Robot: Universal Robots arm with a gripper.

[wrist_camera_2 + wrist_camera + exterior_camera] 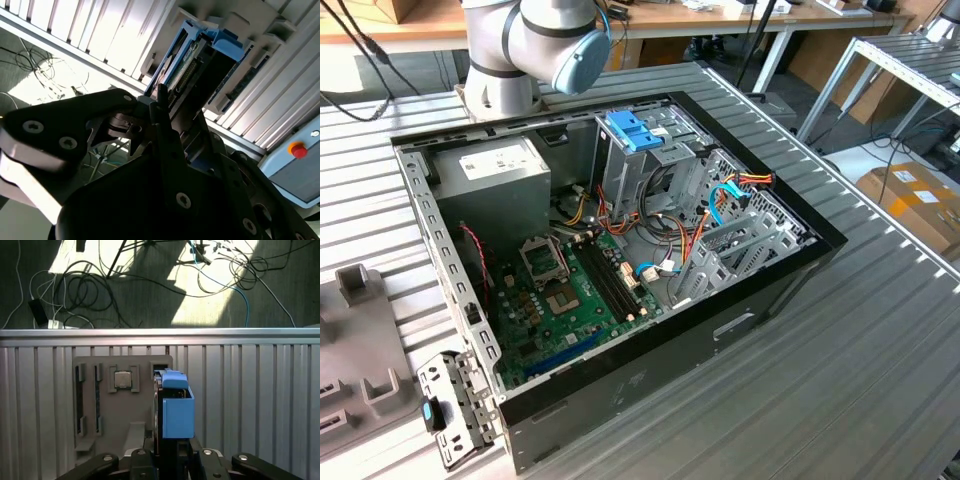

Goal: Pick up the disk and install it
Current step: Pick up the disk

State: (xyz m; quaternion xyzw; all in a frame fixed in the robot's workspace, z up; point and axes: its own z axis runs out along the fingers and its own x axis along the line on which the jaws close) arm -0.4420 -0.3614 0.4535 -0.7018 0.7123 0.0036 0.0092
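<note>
First wrist view puts the disk right in front of you. It stands on its thin edge with its blue frame facing the camera. The gripper is at the near end of it. The fingers look pulled in narrow, one on each side, so I judge that they are holding the disk.

The big thing for you to know is which way it points. Its long side runs straight out from the fingers, away from the wrist, like a book held by one end. You can see this in the second wrist view too, where the disk sticks out past the fingertips toward the ribbed table.

Its far end overlaps the grey tray in the view, the one with a small square chip in it. You cannot tell if the disk is touching the tray or not, or how much space there is between them.

In the exterior view the computer case lies open on the table. The blue latch sits on top of the metal cage, on the side nearest the arm.
</note>
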